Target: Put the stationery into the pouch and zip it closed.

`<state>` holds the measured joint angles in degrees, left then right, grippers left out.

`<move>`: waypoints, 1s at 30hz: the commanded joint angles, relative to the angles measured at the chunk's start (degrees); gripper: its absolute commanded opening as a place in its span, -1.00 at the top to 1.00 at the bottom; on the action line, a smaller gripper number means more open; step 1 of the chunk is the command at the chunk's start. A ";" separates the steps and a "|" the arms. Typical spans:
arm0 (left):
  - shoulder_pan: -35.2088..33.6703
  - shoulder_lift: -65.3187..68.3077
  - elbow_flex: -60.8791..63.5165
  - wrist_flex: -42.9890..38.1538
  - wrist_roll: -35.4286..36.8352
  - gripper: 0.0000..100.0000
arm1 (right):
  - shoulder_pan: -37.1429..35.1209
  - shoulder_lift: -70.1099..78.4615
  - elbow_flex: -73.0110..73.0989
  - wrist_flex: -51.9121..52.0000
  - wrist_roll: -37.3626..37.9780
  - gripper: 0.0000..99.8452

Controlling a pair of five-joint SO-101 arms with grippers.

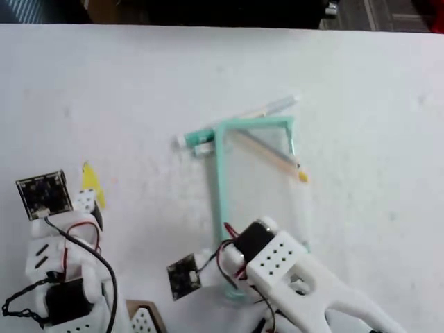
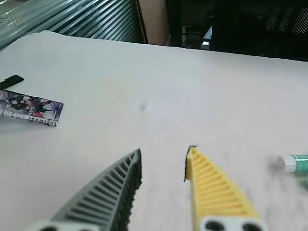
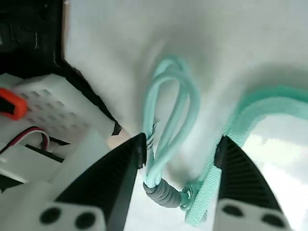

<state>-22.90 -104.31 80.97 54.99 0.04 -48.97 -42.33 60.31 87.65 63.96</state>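
Observation:
A clear pouch (image 1: 260, 187) with teal trim (image 1: 220, 180) lies at the table's middle. A white and green pen (image 1: 243, 118) lies across its far edge, and a thin orange pencil (image 1: 267, 154) lies slanted at its far right part. My right arm (image 1: 291, 270) hangs over the pouch's near corner. My right gripper (image 3: 182, 142) is open, its black fingers on either side of the teal cord loop (image 3: 168, 110) of the zipper pull, above a grey bead (image 3: 163, 195). My left gripper (image 2: 163, 154) is open over bare table, at the near left; the pen's end (image 2: 293, 162) shows off to its side.
A printed card (image 2: 29, 108) lies flat on the table beyond my left gripper. My left arm (image 1: 62, 236) stands at the near left, its yellow finger (image 1: 90, 182) pointing away. The white table's far edge (image 1: 222, 26) borders a dark background.

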 commanded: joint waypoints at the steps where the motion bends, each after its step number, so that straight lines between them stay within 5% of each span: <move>1: 0.75 -0.48 -0.35 -1.49 0.35 0.66 | -0.22 -0.22 -0.18 -0.48 -0.79 0.53; 19: 0.75 -0.48 -0.35 -1.49 0.53 0.66 | -2.33 15.52 1.49 -8.48 -1.32 0.54; 25: 0.75 -0.48 -0.35 -1.49 0.53 0.66 | -2.33 16.75 0.09 -10.24 -1.32 0.97; 30: 0.75 -0.48 -0.35 -1.49 0.53 0.66 | -2.07 16.75 -5.01 -5.41 -1.32 0.96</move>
<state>-22.90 -104.31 80.97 54.99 0.04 -50.73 -25.71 60.04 79.21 62.90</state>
